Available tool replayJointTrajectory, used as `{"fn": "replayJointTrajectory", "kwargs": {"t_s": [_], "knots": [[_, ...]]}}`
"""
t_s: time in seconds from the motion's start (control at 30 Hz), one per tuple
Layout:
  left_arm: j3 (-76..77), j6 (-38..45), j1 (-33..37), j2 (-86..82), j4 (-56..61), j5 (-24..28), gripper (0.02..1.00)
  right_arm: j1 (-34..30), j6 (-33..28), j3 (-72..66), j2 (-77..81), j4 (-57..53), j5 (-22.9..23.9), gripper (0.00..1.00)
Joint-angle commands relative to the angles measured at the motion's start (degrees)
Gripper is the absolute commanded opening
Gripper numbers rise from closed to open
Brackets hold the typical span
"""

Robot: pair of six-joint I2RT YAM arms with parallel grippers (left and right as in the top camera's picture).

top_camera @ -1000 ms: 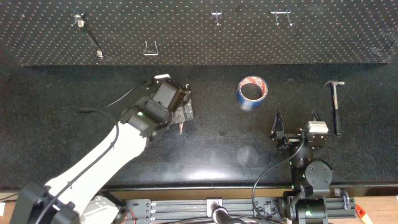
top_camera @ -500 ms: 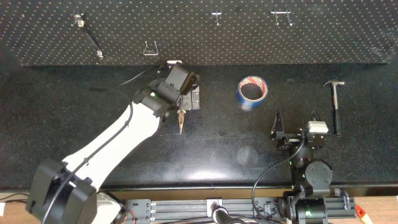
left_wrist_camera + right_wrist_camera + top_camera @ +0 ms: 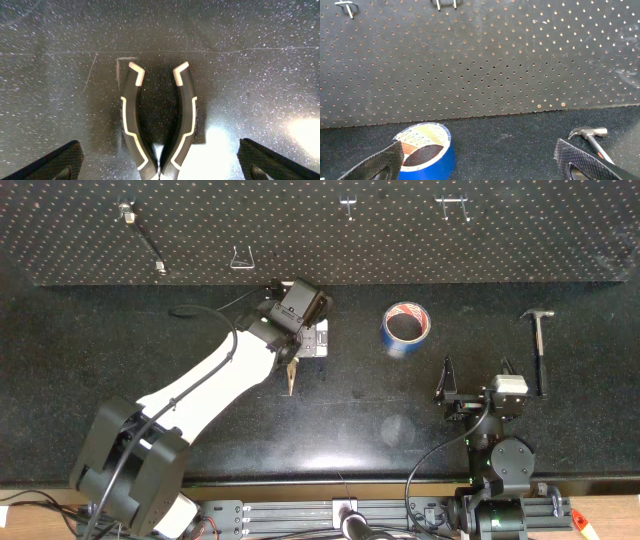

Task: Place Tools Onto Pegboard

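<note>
White-shelled left arm (image 3: 200, 385), black joints, black cable; right arm (image 3: 500, 452) black

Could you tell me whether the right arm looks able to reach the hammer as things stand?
Probably yes. The hammer lies flat just beside the right gripper, whose fingers are open, and nothing lies between them. The tape roll sits off to the gripper's other side.

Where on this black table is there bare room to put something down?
Widest bare patch: the table left of the left arm, in front of the pegboard. Another lies nearer the arm bases, between the pliers and the right gripper. Crowded: the right side, with tape roll, that gripper and hammer close together.
</note>
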Motion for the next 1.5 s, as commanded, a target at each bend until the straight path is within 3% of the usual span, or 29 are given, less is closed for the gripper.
{"fn": "replayJointTrajectory", "kwargs": {"t_s": [0.03,0.43,1.07,1.5], "knots": [[1.1,-3.6,-0.3,1.4,1.7,0.6,0.996,0.4,-0.4,-0.1,-0.6,-0.3,0.9,0.98],[1.1,-5.9,1.6,2.3,-0.4,5.4,0.996,0.4,-0.4,-0.1,-0.6,-0.3,0.9,0.98],[1.1,2.1,1.7,5.1,0.9,2.2,0.996,0.4,-0.4,-0.1,-0.6,-0.3,0.9,0.98],[1.1,2.3,1.7,5.2,3.7,0.3,0.996,0.4,-0.4,-0.1,-0.6,-0.3,0.9,0.98]]}}
